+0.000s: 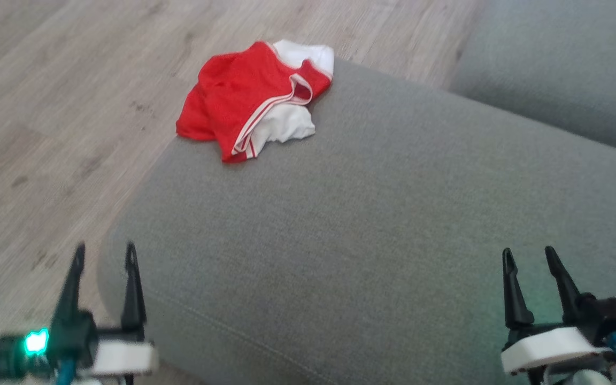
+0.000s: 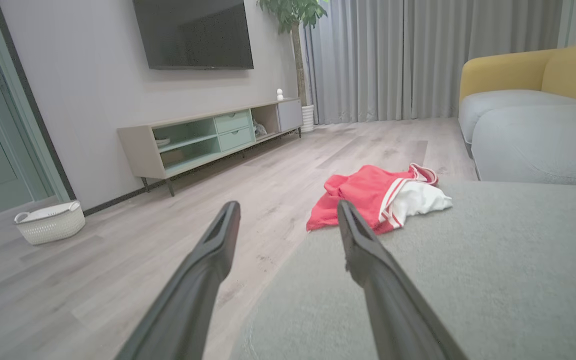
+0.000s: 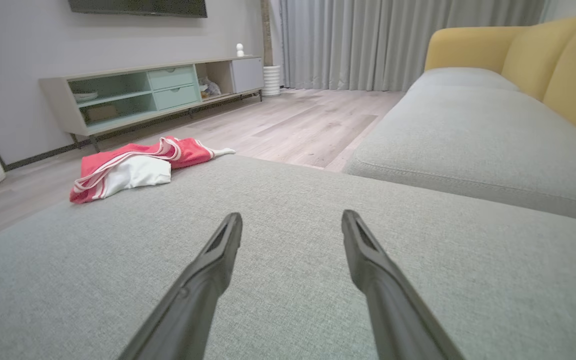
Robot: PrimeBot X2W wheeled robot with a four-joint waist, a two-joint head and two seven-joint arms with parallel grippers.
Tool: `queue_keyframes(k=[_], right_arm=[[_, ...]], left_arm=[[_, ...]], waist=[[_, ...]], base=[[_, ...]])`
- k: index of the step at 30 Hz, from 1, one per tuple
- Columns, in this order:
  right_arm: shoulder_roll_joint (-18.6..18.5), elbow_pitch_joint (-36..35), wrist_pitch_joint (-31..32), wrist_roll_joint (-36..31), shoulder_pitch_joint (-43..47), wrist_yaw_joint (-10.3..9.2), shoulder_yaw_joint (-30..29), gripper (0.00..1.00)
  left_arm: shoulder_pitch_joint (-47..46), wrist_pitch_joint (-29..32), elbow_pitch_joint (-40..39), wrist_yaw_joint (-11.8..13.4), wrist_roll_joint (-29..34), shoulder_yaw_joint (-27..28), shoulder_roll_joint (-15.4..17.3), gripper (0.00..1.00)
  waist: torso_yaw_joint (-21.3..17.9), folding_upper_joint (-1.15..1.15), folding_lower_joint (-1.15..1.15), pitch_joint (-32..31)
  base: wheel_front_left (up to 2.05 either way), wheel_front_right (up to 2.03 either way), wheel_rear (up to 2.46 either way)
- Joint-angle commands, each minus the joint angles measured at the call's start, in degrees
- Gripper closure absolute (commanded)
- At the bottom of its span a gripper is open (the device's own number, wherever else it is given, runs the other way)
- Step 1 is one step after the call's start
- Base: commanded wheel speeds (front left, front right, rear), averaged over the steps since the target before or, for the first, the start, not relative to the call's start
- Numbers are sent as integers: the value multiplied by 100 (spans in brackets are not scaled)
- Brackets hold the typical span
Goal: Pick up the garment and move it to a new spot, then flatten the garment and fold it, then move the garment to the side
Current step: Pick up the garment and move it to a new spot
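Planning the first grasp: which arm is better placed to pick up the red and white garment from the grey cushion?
Probably left. The garment lies crumpled at the far left corner of the cushion, roughly ahead of the open left end effector; the open right end effector would have to cross it.

The left gripper (image 1: 105,248) sits at the lower left of the head view and the right gripper (image 1: 528,252) at the lower right. Both have their dark fingers (image 1: 132,289) spread wide, empty, pointing up the frame.

Soft even daylight, head view blurry, wrist-cam edges warped.
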Motion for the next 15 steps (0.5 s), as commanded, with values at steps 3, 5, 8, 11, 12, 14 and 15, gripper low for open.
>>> queue_keyframes(k=[3,5,8,11,12,14,15], right_arm=[[-343,-279,-63,-102,-313,37,176,0],[-534,-353,-63,-149,-473,37,193,0],[-825,-454,-63,-202,-737,37,199,0],[-1093,-558,-63,-227,-951,37,199,0],[-1172,-599,-63,-230,-1018,37,186,0],[-1318,-661,-63,-232,-1138,37,156,0],[-1389,-693,-63,-235,-1192,37,142,0]], left_arm=[[-830,-29,-108,-70,-7,241,135,0],[-1274,-29,66,-134,-55,248,152,0],[-2103,-29,575,-262,-105,223,195,0],[-2976,-29,1382,-429,-182,164,196,0],[-3253,-24,1742,-504,-220,137,193,0],[-3812,52,2450,-682,-281,60,209,0],[-4079,104,2769,-731,-319,45,208,0]], waist=[[-237,0,-1,628],[-389,0,-1,988],[-584,0,-1,1515],[-718,0,-1,1964],[-756,0,-1,2107],[-816,0,-1,2363],[-834,0,-1,2476]], base=[[0,0,0],[0,0,0],[0,0,0],[0,0,0],[0,0,0],[0,0,0],[0,0,0]])
